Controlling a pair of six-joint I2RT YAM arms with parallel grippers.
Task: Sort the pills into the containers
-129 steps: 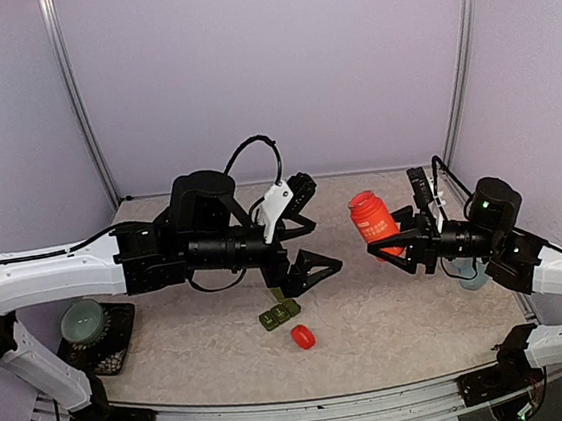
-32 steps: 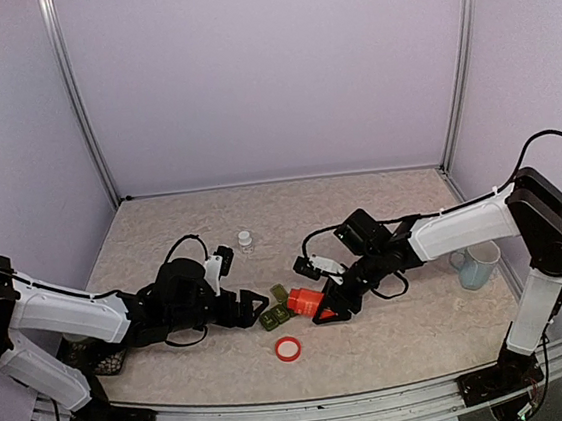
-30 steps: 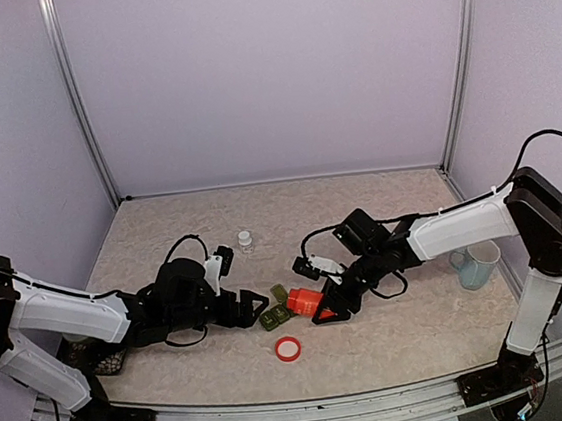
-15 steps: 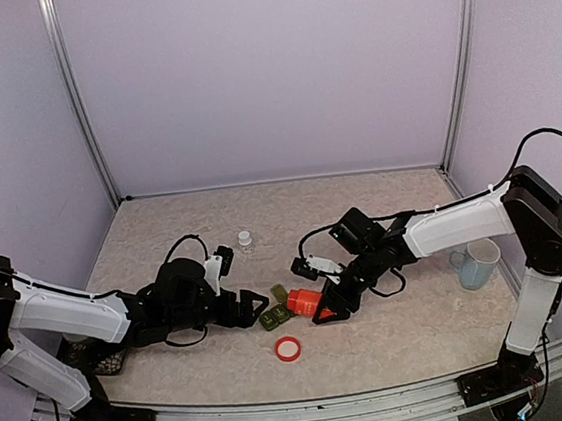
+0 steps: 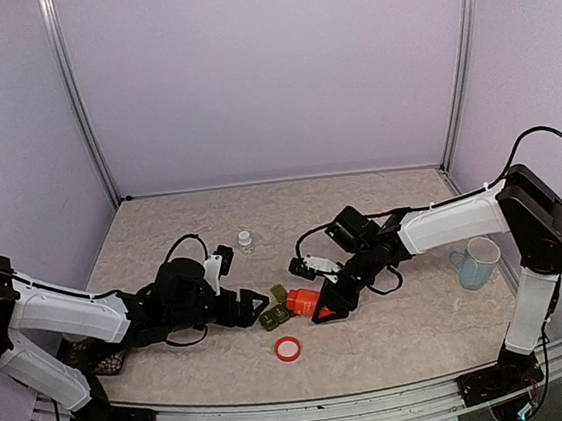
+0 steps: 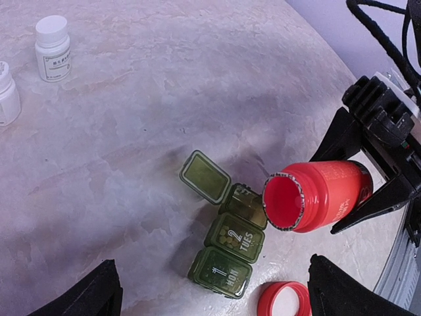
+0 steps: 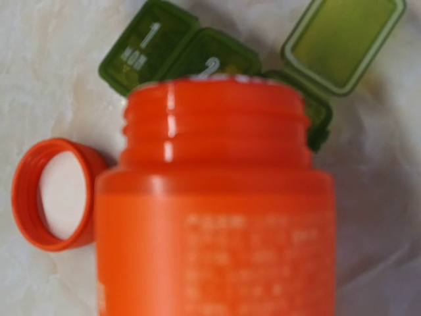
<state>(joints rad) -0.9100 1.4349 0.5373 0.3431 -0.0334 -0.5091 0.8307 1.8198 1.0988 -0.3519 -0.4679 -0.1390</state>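
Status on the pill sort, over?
Left gripper open, beside dark green three-compartment plastic pill strip. Right gripper shut on tipped red plastic bottle, mouth at the strip's open end compartment. Red screw cap loose nearby, not blocking.

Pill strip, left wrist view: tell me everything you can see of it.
The pill strip is dark green plastic, three joined square compartments lying flat on the table. Two lids are shut, marked 1 MON and 2 TUES; the third is hinged open, yellowish inside. The uncapped red bottle tips its mouth over the open compartment; contact unclear. The red cap lies near the MON end.
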